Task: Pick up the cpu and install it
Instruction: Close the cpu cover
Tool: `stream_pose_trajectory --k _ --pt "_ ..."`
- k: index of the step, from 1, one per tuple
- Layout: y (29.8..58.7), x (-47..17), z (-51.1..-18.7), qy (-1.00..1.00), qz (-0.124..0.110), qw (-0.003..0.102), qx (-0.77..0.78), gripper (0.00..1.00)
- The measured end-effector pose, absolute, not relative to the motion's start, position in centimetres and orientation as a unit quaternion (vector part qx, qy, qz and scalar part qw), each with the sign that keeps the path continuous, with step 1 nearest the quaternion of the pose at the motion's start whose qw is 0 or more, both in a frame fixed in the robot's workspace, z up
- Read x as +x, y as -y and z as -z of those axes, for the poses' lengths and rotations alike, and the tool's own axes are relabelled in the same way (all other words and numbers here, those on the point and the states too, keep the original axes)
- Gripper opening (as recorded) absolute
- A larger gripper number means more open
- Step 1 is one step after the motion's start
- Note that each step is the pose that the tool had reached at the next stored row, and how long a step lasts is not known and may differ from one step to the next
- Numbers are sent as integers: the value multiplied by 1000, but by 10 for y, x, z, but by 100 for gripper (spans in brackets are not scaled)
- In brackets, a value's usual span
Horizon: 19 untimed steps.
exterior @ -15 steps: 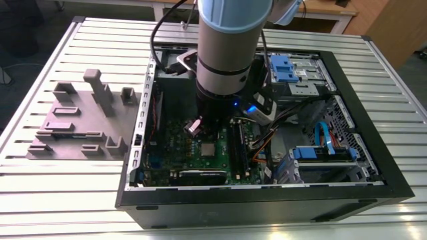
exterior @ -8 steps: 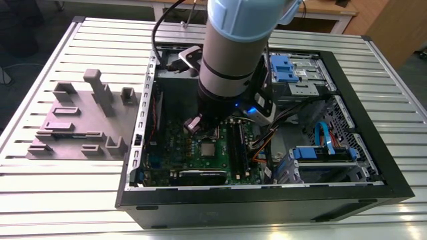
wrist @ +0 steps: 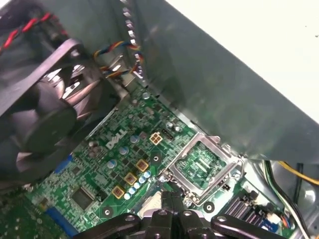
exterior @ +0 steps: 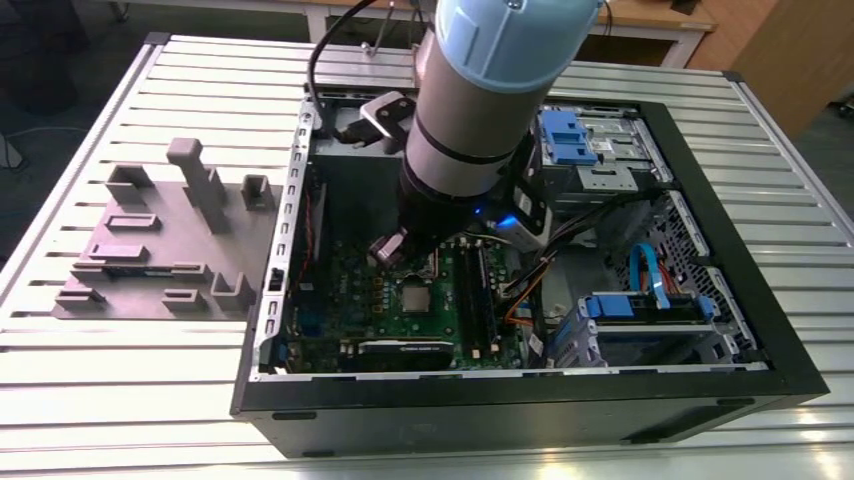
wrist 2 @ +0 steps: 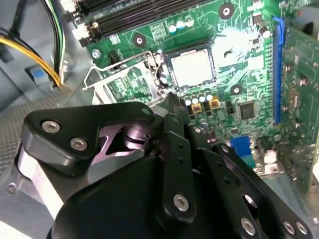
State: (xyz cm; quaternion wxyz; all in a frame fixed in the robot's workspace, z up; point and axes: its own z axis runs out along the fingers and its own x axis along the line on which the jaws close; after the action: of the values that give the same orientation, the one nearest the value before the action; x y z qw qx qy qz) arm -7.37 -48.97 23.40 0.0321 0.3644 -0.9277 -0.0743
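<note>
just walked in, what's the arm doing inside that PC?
The arm is reaching into the open case, with its claw low over the motherboard. The cpu lies in its socket and looks seated. The socket frame beside it is hinged open. The claw hangs right next to the cpu; I can't tell if they touch.
</note>
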Motion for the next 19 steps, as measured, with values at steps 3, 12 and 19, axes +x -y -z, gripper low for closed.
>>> stream_pose_trajectory --k 3,12,19 --pt "490 -74 -233 919 73 34 387 10" --pt "489 -62 -232 917 72 32 390 10" --pt "488 -47 -230 913 96 22 395 10"
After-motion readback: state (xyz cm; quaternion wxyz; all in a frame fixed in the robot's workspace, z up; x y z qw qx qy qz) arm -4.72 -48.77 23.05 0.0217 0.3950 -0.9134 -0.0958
